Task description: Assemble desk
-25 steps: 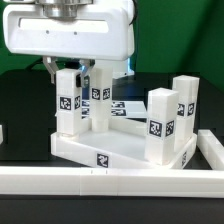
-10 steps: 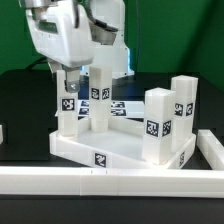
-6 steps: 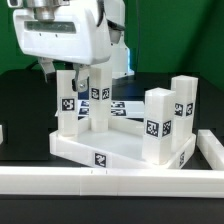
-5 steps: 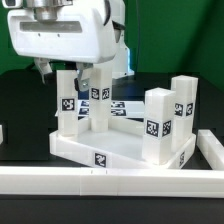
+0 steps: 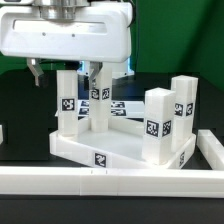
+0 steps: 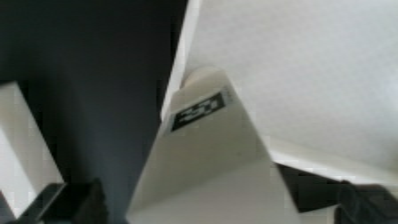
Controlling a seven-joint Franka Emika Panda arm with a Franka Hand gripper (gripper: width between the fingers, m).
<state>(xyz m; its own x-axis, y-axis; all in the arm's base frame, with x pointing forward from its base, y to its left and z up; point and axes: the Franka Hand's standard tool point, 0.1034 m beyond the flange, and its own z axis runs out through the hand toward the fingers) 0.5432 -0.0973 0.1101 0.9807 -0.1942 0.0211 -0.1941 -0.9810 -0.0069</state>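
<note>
White plastic tabletop (image 5: 100, 152) sits on the bench, all four legs upright in it. My end effector (image 5: 62, 74) hangs spread and released straddling one leg (image 5: 66, 100). I judge assembly nearly done; next, close on the leg again to keep screwing it in.

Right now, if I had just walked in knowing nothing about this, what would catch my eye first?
Probably the big white gripper filling the top of the exterior view, its jaws open around the top of one white leg. Below it sits the white tabletop with four legs standing up from its corners, each bearing a black-and-white tag, two of them on the exterior view's right. A long white rail runs across the front.
</note>
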